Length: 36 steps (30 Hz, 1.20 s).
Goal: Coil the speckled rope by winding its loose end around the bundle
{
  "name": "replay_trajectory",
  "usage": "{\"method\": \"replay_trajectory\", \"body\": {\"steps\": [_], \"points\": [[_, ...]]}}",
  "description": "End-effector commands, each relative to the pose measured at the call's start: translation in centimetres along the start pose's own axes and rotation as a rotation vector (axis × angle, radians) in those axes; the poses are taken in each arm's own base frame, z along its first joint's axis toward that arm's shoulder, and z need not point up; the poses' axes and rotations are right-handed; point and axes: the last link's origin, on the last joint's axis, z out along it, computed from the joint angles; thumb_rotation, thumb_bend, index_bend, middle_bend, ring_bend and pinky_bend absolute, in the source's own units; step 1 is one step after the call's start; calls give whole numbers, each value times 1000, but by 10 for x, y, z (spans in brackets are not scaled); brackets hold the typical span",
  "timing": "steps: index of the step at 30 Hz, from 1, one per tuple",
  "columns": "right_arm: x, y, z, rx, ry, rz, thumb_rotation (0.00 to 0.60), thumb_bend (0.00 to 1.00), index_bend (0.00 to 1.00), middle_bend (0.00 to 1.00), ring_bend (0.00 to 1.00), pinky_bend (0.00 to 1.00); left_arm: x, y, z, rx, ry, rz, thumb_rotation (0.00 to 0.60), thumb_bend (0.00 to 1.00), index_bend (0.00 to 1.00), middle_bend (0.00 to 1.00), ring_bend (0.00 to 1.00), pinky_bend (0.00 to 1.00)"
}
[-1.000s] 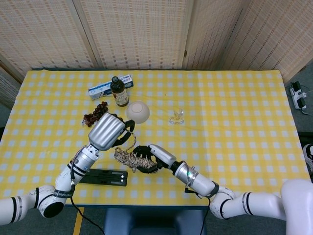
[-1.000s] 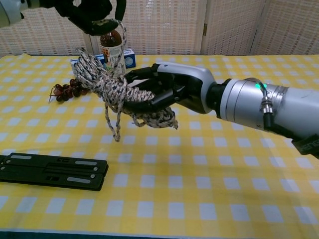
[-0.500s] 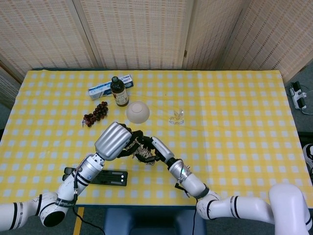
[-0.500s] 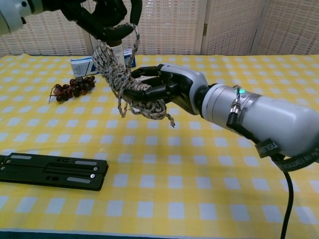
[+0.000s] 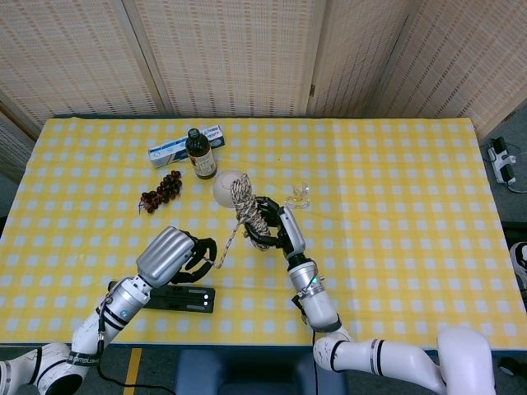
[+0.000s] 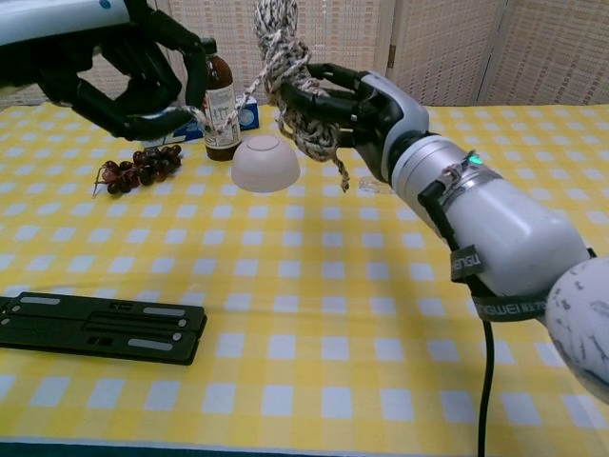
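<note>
Soft and limp, the speckled rope (image 5: 249, 212) bundle stands gripped in the right hand (image 6: 357, 105), its loose end (image 5: 226, 244) pinched by the left hand (image 5: 174, 256) alongside, best held near its tip.

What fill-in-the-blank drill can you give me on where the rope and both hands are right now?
1. The rope bundle is held off the table by the ____ hand.
2. The loose end runs down to the ____ hand.
3. The dark bottle stands beside the ____ box.
4. Behind the bundle sits an overturned white ____.

Missing: right; left; blue; bowl
</note>
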Motion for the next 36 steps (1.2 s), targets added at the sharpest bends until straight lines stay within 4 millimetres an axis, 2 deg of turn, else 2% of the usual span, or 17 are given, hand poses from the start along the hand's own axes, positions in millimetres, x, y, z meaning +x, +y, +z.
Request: {"method": "replay_trajectory", "body": {"steps": [1,12,22,29,36], "points": [[1,-2,-1,51,18,67,600,509,998,801,871,742,-8,-12,-9,19,-41,-21,600,509,627,900,811,765],[17,-18,-7,113,-43,178,600,508,999,802,873,748,-15,-43,-12,108,-79,-36,600,509,627,900,811,765],[32,-25,-18,113,-141,121,600,509,999,803,868,748,-5,-70,-6,194,-38,-49,600,509,628,900,812,766],[36,-30,-27,107,-241,19,600,508,999,803,866,748,1,-75,0,205,-28,-22,600,509,628,899,811,765],[32,-39,-36,94,-344,-163,600,509,999,803,866,748,13,-69,15,158,-39,129,600,509,628,899,811,765]]}}
